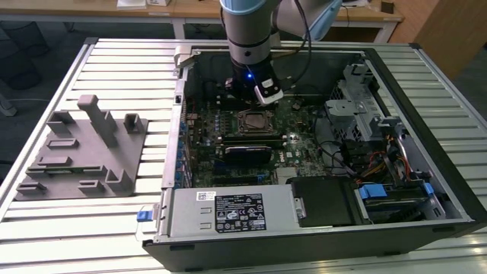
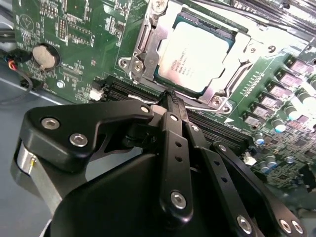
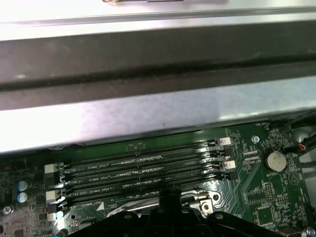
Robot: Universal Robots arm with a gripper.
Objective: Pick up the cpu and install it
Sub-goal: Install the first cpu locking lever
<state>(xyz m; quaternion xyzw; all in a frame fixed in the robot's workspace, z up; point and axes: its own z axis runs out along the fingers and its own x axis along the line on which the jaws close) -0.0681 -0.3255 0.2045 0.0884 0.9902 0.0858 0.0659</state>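
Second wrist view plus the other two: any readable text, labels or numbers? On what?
cpu: dark print on the metal top, too blurred to read.
Black label on the grey power supply box: white print, too small to read.
White sticker beside it: too small.
Memory slots: white board lettering alongside, too blurred to quote.

Slatted pale metal worktable [image 1: 91, 228], wooden desks [image 1: 190, 8] behind, dark floor [image 1: 31, 40] between them

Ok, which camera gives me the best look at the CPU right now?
The second wrist view: the silvery square CPU sits in its socket frame, top face clear, beyond the closed black claw. The exterior view shows it as a small square on the motherboard.
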